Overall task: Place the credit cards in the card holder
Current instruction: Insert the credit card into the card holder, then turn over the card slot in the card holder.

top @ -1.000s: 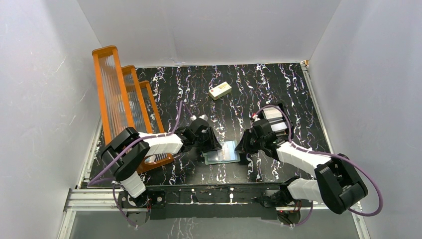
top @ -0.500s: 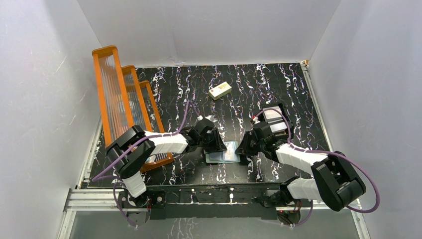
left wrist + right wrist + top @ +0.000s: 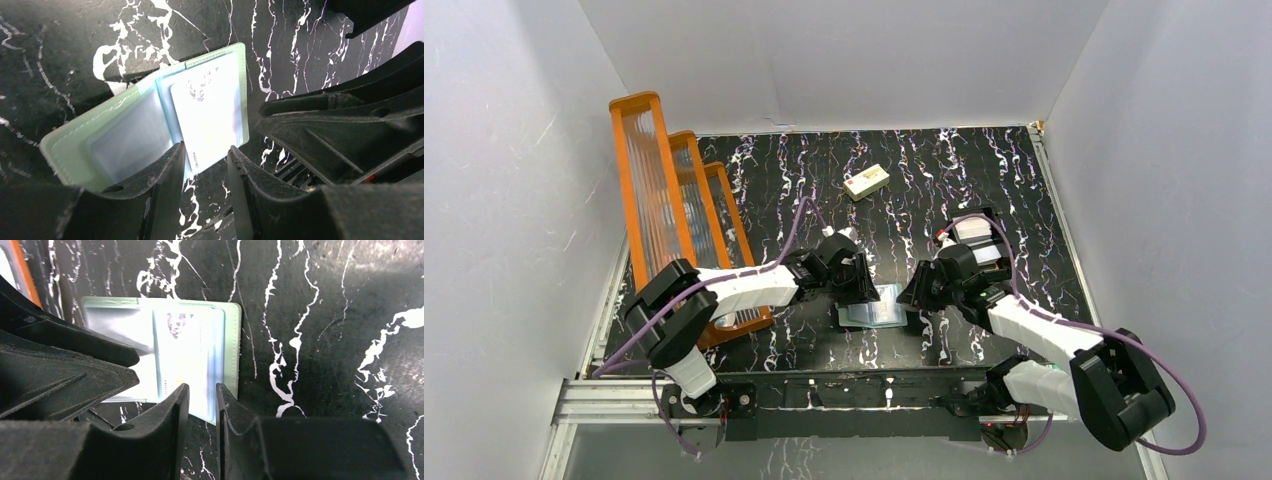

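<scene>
The card holder [image 3: 874,307] lies open on the table, grey-green with pale blue lining; it also shows in the left wrist view [image 3: 100,145] and the right wrist view [image 3: 232,340]. One whitish credit card [image 3: 210,115] sits partly in its right pocket [image 3: 185,355], its near edge sticking out. My left gripper [image 3: 856,287] hovers at the holder's left side, narrowly open [image 3: 205,162], gripping nothing. My right gripper [image 3: 917,297] is at the holder's right side, narrowly open [image 3: 201,395] over the card's protruding edge. More pale cards [image 3: 971,228] lie in a black tray behind the right arm.
A cream block [image 3: 866,182] lies at the back middle. An orange stepped rack [image 3: 674,215] stands at the left. The black tray [image 3: 986,250] sits just behind the right wrist. White walls enclose the table.
My left gripper has moved right, closer onto the holder. My right arm has shifted slightly. The holder has slid a little to the right.
</scene>
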Controlling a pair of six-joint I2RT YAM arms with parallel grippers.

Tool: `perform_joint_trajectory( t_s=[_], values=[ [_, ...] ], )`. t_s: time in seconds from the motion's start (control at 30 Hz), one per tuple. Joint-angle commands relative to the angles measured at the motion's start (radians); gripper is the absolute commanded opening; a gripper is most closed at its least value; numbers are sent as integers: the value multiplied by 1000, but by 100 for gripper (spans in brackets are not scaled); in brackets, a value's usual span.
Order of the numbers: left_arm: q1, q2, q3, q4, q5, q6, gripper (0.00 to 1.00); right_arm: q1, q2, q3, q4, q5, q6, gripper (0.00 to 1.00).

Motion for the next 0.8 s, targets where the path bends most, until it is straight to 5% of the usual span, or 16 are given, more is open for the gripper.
perform_joint_trajectory(
  t_s=[0.0,0.27,0.77],
  values=[
    [2,-88,12,-123,-43,41,35,3,-41,36,13,-19,2,35],
    [26,-109,-44,-169,-68,74,20,3,36,41,85,-73,8,39],
    [25,-50,-88,-111,-46,74,20,3,94,-13,267,-187,58,29]
  ],
)
